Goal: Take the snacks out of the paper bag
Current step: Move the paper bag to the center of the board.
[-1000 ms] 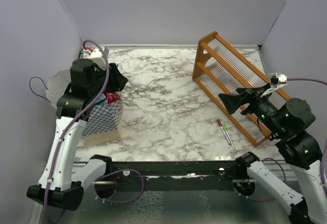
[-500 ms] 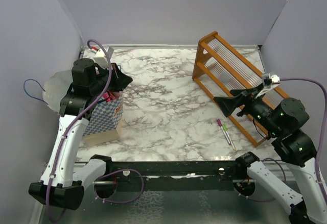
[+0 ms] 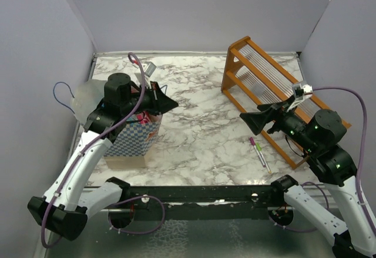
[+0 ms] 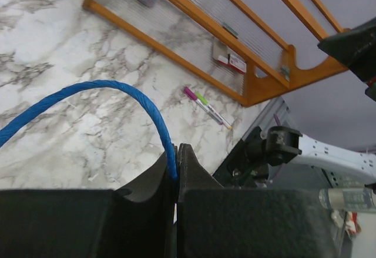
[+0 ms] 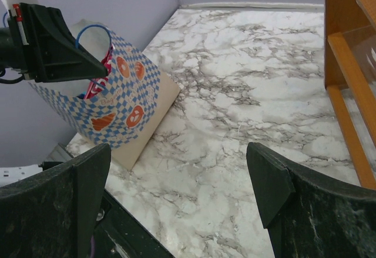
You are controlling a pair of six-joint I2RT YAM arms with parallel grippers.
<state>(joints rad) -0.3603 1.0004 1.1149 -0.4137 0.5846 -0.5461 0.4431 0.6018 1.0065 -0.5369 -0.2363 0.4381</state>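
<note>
My left gripper (image 4: 177, 152) has just clenched on the blue handle (image 4: 111, 87) of the paper bag (image 3: 134, 141) at nine o'clock, tilting it with the snacks (image 3: 140, 119) still inside, while my right gripper (image 3: 247, 119) waits spread wide at three o'clock.

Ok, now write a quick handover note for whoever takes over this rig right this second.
Left gripper: shut, pinching the blue handle of the paper bag.
Right gripper: open and empty, in the air beside the wooden rack.
Paper bag: left side of the marble table, mouth up.
Snacks: pink and red packets show in the bag's mouth; none lie on the table.
Done: handle gripped, nothing more.
Left: take out every packet.
</note>
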